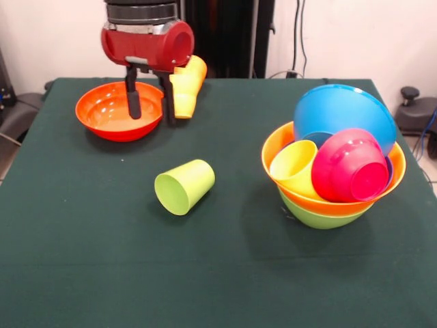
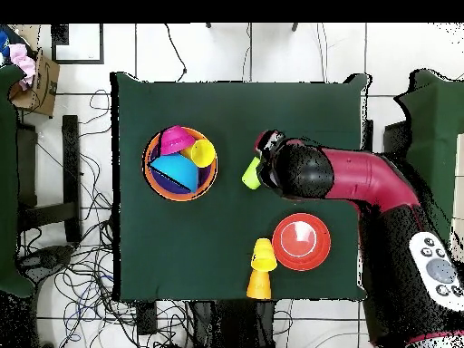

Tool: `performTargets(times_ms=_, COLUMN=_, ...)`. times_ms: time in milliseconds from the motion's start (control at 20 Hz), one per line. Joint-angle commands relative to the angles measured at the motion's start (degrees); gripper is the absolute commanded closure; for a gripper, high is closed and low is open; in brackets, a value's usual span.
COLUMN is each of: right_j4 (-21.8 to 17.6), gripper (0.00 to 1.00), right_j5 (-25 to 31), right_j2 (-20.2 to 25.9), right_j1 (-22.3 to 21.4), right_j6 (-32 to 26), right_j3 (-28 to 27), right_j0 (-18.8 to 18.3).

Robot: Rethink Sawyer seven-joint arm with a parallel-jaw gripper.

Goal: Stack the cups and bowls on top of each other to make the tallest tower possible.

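Observation:
My gripper hangs high over the table, jaws apart and empty. In the overhead view it is just beside the lime green cup, which lies on its side mid-table. The tower stands to the right: a lime green bowl under a large orange bowl, which holds a tilted blue bowl, a small magenta bowl and a yellow cup. A purple rim peeks out behind. A red-orange bowl sits upright at the far left.
A second yellow cup and an orange cup lie on their sides, end to end, by the table's far edge beside the red-orange bowl. In the overhead view they lie near the table's bottom edge. Cables cover the floor around the table.

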Motion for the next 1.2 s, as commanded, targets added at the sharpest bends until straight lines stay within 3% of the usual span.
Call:
performTargets(times_ms=50, right_j4=-3.86, gripper=0.0, right_j5=18.09, right_j2=2.12, right_j1=2.37, right_j6=-16.66, right_j3=-12.54, right_j0=2.31)
performTargets(times_ms=250, right_j4=-4.94, gripper=0.0, right_j5=22.74, right_j2=1.96, right_j1=3.68, right_j6=-15.63, right_j3=-17.82, right_j0=3.75)
performTargets(times_ms=600, right_j4=-8.86, gripper=0.0, right_j5=25.48, right_j2=-0.22, right_j1=6.28, right_j6=-11.48, right_j3=-23.11, right_j0=7.21)
performTargets(times_ms=1200, right_j4=-7.96, gripper=0.0, right_j5=21.51, right_j2=-2.1, right_j1=6.7, right_j6=-7.35, right_j3=-18.96, right_j0=8.17)
